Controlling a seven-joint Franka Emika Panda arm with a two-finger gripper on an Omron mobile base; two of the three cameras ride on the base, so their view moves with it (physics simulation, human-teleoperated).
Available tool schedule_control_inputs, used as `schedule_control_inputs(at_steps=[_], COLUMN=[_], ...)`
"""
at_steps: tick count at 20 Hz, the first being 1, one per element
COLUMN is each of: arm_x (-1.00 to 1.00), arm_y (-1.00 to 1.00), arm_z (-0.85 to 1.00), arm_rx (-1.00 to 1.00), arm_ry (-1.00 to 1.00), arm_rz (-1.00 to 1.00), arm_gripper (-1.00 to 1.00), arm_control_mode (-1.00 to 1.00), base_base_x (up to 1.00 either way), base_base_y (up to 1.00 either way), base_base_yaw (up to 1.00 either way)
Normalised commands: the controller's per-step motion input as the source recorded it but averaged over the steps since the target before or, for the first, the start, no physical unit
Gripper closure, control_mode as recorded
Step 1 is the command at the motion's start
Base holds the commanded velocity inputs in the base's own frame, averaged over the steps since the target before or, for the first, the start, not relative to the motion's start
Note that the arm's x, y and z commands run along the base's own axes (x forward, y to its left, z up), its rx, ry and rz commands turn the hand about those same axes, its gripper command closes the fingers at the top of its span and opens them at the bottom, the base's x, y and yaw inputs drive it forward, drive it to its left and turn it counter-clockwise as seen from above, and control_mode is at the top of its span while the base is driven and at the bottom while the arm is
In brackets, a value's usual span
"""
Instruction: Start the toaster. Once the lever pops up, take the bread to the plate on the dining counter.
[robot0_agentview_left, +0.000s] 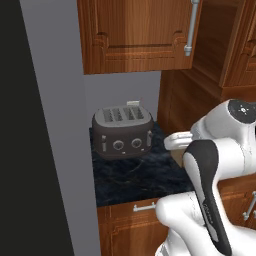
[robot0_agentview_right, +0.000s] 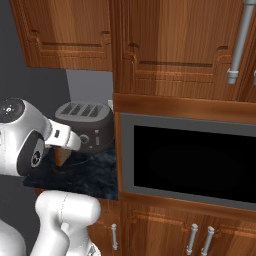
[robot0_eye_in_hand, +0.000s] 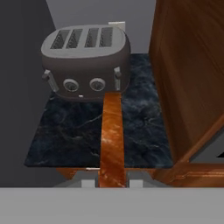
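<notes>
Bread, a small brown-crusted slice (robot0_eye_in_hand: 112, 140), is sitting clamped edge-on in the closed end effector (robot0_eye_in_hand: 112, 182); backing steadily away from the squat dark grey toaster (robot0_eye_in_hand: 87, 61) looks wisest.

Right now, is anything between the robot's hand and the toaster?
Only the bread, which the shut gripper holds pointing at the toaster. Past it, just dark counter runs up to the toaster. The wooden cabinet stands off to one side.
</notes>
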Motion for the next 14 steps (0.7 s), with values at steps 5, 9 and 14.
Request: schedule_control_inputs(at_steps=[5, 9, 14], arm_x=[-0.10, -0.15, -0.21], arm_y=[-0.01, -0.03, -0.06], arm_z=[0.00, 0.00, 0.00], arm_rx=[-0.04, -0.03, 0.00], arm_ry=[0.00, 0.01, 0.02], arm_rz=[-0.02, 0.00, 0.00], arm_gripper=[1.00, 1.00, 1.00], arm_control_mode=[-1.00, -1.00, -1.00], base_base_x=[0.00, 0.00, 0.00], base_base_y=[0.00, 0.00, 0.00], base_base_yaw=[0.00, 0.00, 0.00])
